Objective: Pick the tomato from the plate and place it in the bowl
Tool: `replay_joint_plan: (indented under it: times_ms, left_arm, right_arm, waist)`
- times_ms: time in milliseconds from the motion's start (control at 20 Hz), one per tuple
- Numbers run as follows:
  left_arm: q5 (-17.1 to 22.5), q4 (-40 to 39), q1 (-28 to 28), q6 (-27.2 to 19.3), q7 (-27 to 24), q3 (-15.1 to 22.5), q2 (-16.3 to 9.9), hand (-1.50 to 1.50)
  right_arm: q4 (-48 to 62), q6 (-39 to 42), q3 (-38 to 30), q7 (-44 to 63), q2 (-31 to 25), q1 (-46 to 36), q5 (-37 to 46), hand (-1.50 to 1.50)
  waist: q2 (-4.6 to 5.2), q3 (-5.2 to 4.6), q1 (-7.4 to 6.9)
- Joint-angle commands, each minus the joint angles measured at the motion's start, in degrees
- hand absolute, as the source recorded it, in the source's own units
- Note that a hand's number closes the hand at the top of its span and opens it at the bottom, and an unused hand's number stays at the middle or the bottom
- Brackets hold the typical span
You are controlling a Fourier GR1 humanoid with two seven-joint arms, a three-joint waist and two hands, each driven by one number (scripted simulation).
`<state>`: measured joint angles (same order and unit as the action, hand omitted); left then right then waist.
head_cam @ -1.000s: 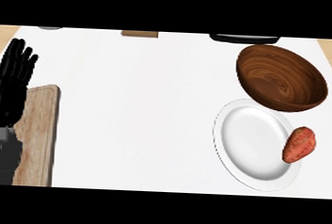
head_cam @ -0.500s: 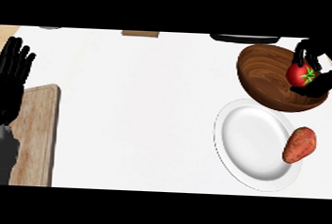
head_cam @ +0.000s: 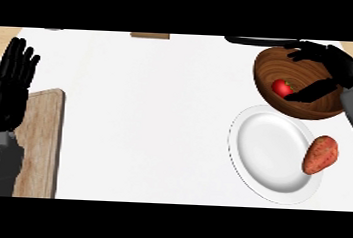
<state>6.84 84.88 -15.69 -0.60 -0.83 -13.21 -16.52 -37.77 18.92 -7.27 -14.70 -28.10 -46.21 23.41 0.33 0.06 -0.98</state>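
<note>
A red tomato (head_cam: 281,87) lies inside the brown wooden bowl (head_cam: 305,109) at the right rear of the counter. My right hand (head_cam: 332,65) hovers over the bowl with fingers spread apart; the tomato sits between thumb and fingers, and nothing curls round it. A white plate (head_cam: 270,152) lies just in front of the bowl, and an orange sweet potato (head_cam: 320,155) rests on its right rim. My left hand (head_cam: 10,86) rests open at the left edge, fingers up.
A wooden cutting board (head_cam: 40,135) lies at the left under my left forearm. Dark items (head_cam: 260,40) and a brown object (head_cam: 150,36) show at the counter's back edge.
The right hand came into view holding the tomato over the bowl; now its fingers have spread and the tomato lies in the bowl. The left hand has stayed still.
</note>
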Motion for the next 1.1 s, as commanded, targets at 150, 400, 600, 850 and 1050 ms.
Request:
replay_joint_plan:
  times_ms: [150,400,600,850,1050]
  left_arm:
    - [1.01,0.32,-0.19,0.85,0.88,-1.24,-1.26,0.0]
    - [0.55,-3.01,-0.99,0.82,-1.35,-1.38,-0.69,0.0]
    - [0.41,1.4,-0.35,0.21,0.19,-0.54,-0.31,0.0]
    - [-0.75,2.0,-1.74,-0.89,1.97,1.73,1.28,0.0]
    - [1.5,-0.38,-1.85,2.14,-0.31,-0.36,-0.56,0.0]
  right_arm:
    - [4.13,-7.62,-9.83,-4.4,-1.17,-2.16,-6.14,-1.5]
    - [11.07,-6.83,-16.23,-6.3,-7.48,-2.83,-10.01,-1.5]
    - [17.16,-2.05,-20.61,-7.08,-15.88,-2.72,-12.67,-1.5]
    - [22.84,2.41,-23.42,-13.4,-20.66,-0.56,-14.35,-1.5]
    - [25.11,6.29,-24.41,-16.3,-23.79,1.29,-14.82,-1.5]
  waist:
    - [0.06,0.0,0.0]
    - [0.45,0.02,-0.02]
    - [0.59,0.12,-0.83]
    - [1.05,0.28,-1.55]
    - [1.53,0.35,-2.04]
